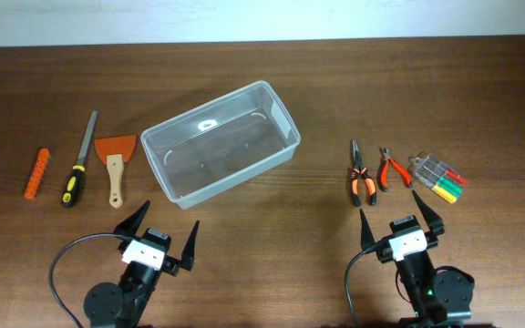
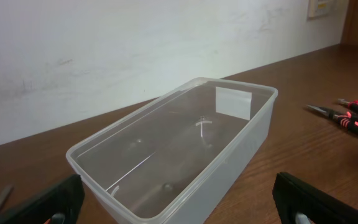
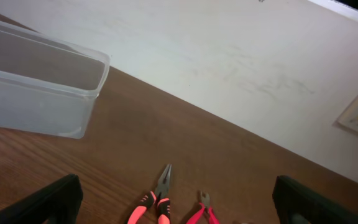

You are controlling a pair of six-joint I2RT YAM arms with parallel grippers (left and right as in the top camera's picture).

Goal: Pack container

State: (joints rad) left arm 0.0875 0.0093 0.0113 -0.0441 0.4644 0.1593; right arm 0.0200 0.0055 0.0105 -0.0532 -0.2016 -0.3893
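Note:
The clear container (image 1: 220,142) stands empty at the table's middle, also in the left wrist view (image 2: 179,149) and the right wrist view (image 3: 39,87). Left of it lie an orange bit holder (image 1: 36,173), a file with a black-yellow handle (image 1: 78,162) and an orange scraper (image 1: 115,162). Right of it lie long-nose pliers (image 1: 361,175), red cutters (image 1: 391,169) and a clear case of screwdrivers (image 1: 439,179). My left gripper (image 1: 161,230) is open and empty in front of the container. My right gripper (image 1: 401,216) is open and empty just in front of the pliers (image 3: 157,199).
The brown wooden table (image 1: 290,228) ends at a white wall (image 2: 104,50) behind the container. The red cutters also show in the right wrist view (image 3: 202,211) and pink-handled tools in the left wrist view (image 2: 353,115).

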